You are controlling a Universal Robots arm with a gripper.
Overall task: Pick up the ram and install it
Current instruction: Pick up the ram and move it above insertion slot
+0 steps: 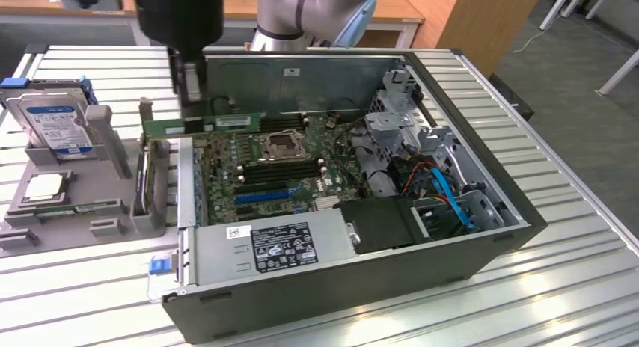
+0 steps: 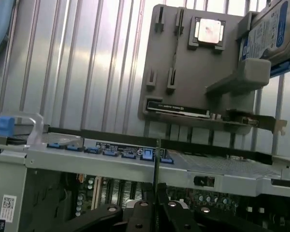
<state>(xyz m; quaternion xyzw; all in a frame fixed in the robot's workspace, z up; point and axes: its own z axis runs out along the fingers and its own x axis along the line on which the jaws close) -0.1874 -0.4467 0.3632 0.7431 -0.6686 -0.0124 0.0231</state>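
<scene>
Ram (image 1: 227, 122), long thin green circuit-board stick, long axis level across exterior view; black tool (image 1: 191, 108) directly above, clamping it.

Open computer case (image 1: 349, 295), hard drive (image 1: 55, 126)

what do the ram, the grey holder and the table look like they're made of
ram: green circuit board, probably fibreglass laminate, matte, white label stuck on.
grey holder: looks like plastic, moulded or printed; flat dull grey, no glint.
table: seems metal, maybe aluminium; ribbed slats throw bright reflections.
</scene>
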